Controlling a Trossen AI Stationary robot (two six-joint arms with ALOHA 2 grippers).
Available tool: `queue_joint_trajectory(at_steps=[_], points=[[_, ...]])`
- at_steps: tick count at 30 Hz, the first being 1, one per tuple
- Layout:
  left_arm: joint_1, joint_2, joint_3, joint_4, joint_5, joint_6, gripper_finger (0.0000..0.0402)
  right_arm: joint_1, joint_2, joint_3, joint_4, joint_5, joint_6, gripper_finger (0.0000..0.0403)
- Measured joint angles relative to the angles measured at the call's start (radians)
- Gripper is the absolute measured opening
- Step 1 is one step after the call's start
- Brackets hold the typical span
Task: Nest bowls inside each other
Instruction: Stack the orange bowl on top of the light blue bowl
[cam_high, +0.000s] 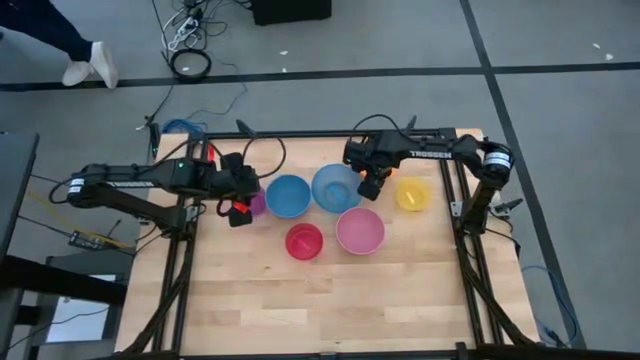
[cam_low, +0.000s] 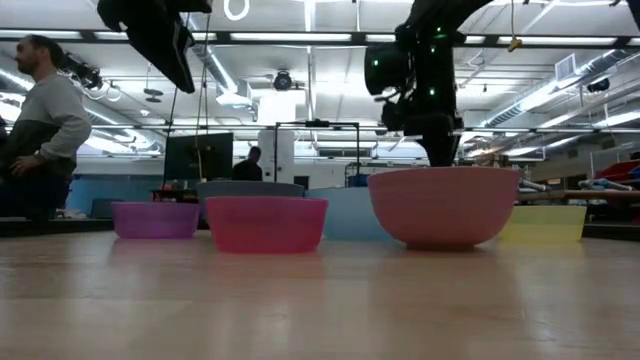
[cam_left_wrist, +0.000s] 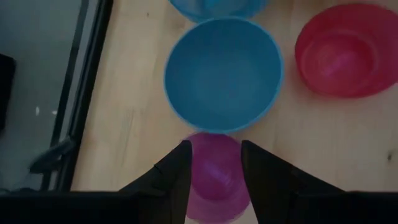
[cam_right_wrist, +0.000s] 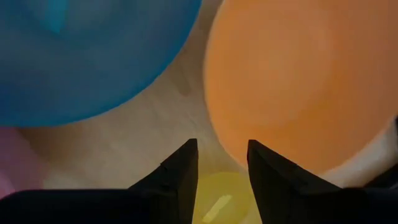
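Nesting has no stack yet: left end effector (cam_high: 238, 212), open, hovers over the small purple plastic bowl (cam_left_wrist: 214, 177) at nine o'clock on the tabletop (cam_high: 330, 300); right end effector (cam_high: 368, 187), open, at one o'clock. Next: descend, grip its rim.

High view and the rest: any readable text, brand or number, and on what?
"TROSSEN", in white letters on the right arm's forearm, high view.
Low view: nothing legible; any signs in the room behind the bowls are too small or blurred.
Left wrist view: no text on the blue bowl, red bowl or purple bowl.
Right wrist view: no text on the orange bowl.
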Motion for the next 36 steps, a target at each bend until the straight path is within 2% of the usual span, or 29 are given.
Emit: queue_joint_trajectory(at_steps=[15,18,22,26,33,36], points=[[0.000,-0.085,-0.004,0.004,0.003,-0.027,0.0147,-0.054,0.013,-0.198,0.334,-0.009,-0.056,0.0121],[0.000,-0.085,-0.004,0.012,0.003,-0.027,0.0147,-0.062,0.013,-0.205,0.326,-0.006,-0.059,0.0096],[0.000,-0.085,-0.004,0.013,-0.003,-0.027,0.0147,-0.065,0.007,-0.205,0.284,0.000,-0.074,0.0019],[0.000,-0.085,-0.004,0.020,-0.008,-0.027,0.0147,-0.063,-0.006,-0.205,0.262,0.021,-0.066,0.0005],[0.000,-0.085,-0.004,0.040,-0.011,-0.027,0.0147,-0.062,-0.135,-0.205,0.251,0.101,-0.074,0.0001],[0.000,-0.085,-0.004,0.051,-0.026,-0.027,0.0147,-0.049,-0.227,-0.205,0.294,0.066,-0.065,0.0001]])
